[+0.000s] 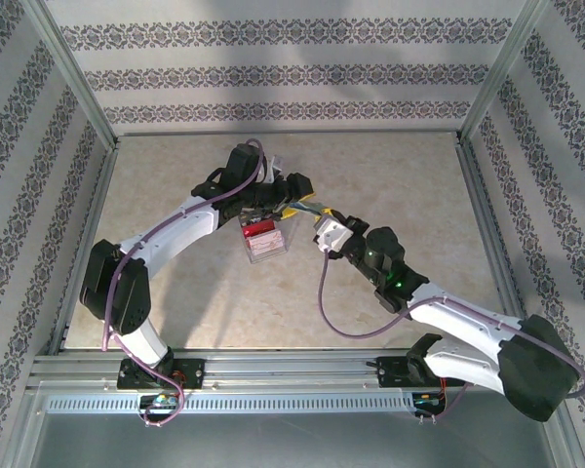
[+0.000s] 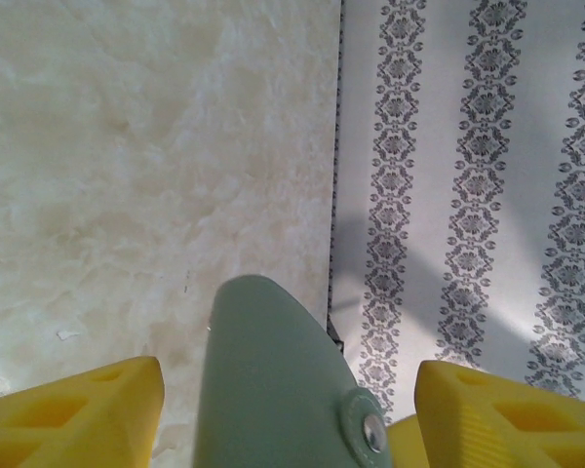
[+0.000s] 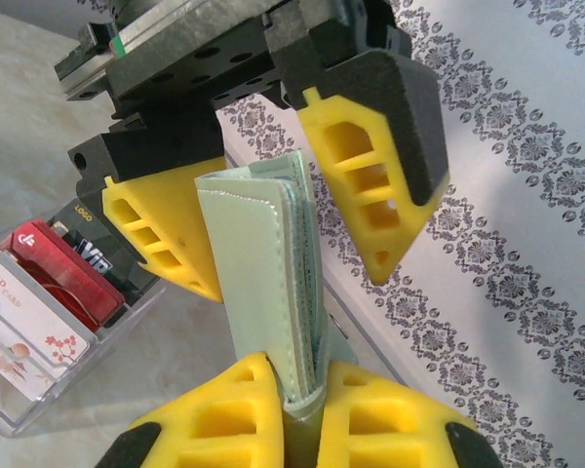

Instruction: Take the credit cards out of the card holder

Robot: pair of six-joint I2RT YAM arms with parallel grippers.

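Observation:
The pale teal card holder (image 3: 249, 263) stands on edge, folded, and my right gripper (image 3: 302, 375) is shut on its lower end. Thin layered edges show between its two panels. My left gripper (image 3: 292, 283) reaches over its upper end, open, one yellow finger (image 3: 166, 234) close against one panel and the other finger (image 3: 370, 175) well clear. In the left wrist view the holder (image 2: 273, 390), with its snap button, rises between that gripper's (image 2: 288, 375) spread fingers. A red credit card (image 3: 54, 273) and a dark one (image 3: 97, 239) lie in a clear tray (image 3: 39, 409). Both grippers, left (image 1: 285, 203) and right (image 1: 317, 222), meet mid-table.
The clear tray (image 1: 263, 252) lies just left of and below the two grippers and also holds a white VIP card (image 3: 24, 336). Patterned walls (image 1: 273, 73) enclose the table on three sides, and the right wall stands well away from the holder.

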